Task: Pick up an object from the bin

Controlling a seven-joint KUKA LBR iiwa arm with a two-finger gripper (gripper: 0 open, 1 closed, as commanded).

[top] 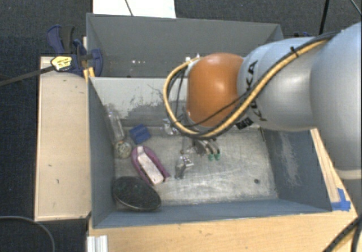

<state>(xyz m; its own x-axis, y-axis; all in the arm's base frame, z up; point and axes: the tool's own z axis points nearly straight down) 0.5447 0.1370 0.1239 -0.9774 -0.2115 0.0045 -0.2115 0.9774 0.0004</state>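
Mid-bin, jaws hang beside purple packet (148, 165); bin walls (294, 167) well apart.

Bin (186, 47) grey, floor scuffed whitish. Disc (136, 194) black, faintly speckled. Packet (148, 165) purple, white face. Small block (139, 133) blue. Green bits (214, 156). Wrist cover (214, 90) orange; arm (300, 87) silver-grey, black lettering; cable (167, 101) yellow and black.

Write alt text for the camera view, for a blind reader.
A robot arm's pincer hangs low over the middle of a grey bin. To its left lie a pink-and-white packet, a blue block, a clear tube and a black disc.
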